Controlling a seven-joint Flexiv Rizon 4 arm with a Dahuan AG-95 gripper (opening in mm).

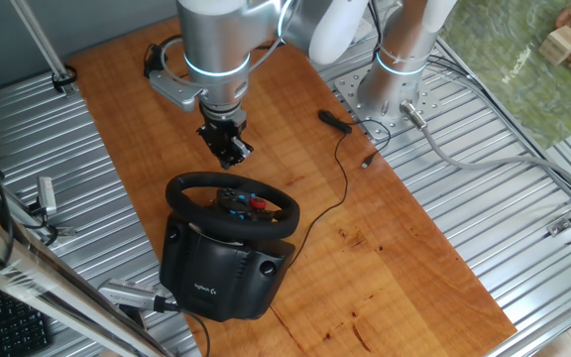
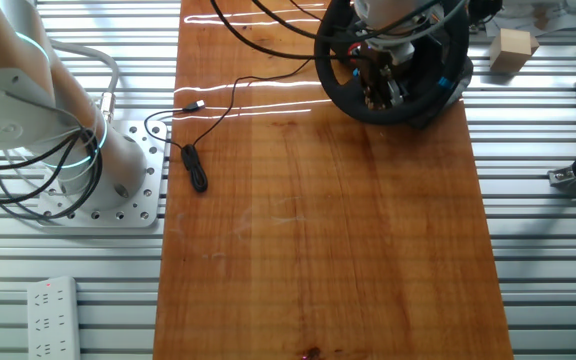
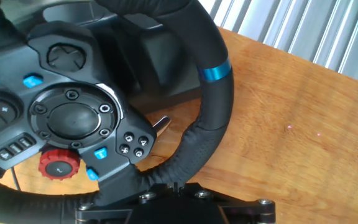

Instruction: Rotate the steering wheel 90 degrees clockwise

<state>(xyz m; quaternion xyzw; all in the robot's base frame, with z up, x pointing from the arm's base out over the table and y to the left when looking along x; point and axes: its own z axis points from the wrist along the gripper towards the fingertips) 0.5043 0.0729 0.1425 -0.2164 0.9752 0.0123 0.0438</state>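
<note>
The steering wheel [image 1: 231, 204] sits on its boxy black base [image 1: 221, 266] at one end of the wooden tabletop [image 1: 414, 238], and my gripper [image 1: 226, 142] hangs just beside the far part of the rim, above the wood, not touching it as far as I can judge. In the hand view the rim's blue strip [image 3: 216, 71] is up and to the right, with the hub's red knob [image 3: 59, 163] low on the left, so the wheel already looks turned off level from my camera's angle, though I can't say whether that is the wheel or the hand's own tilt. The jaws are pressed together, with nothing between them. My worry is a shallow bite: if the fingers catch only the padded edge, the rim may slip as I sweep. The black cable [image 1: 343, 169] trailing near the wheel could also snag the wrist.
</note>
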